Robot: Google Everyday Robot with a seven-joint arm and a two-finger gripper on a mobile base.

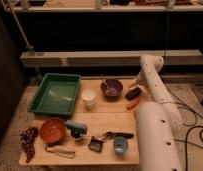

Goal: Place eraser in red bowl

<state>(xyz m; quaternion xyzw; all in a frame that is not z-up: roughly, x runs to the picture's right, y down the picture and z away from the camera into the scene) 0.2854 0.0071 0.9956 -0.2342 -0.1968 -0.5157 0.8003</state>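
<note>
The eraser (133, 93) is a small black block lying on the right side of the wooden table (105, 120), just above the orange carrot (132, 104). The red bowl (52, 130) stands at the front left of the table and looks empty. My white arm rises along the table's right edge and bends down at the back right. The gripper (136, 84) hangs directly over the eraser, at or just above it. I cannot see whether it touches the eraser.
A green tray (55, 94) stands at back left, with a white cup (88, 97) and a dark purple bowl (111, 88) beside it. Grapes (28, 140), a teal-handled brush (75, 127), a blue cup (120, 145) and small tools lie along the front.
</note>
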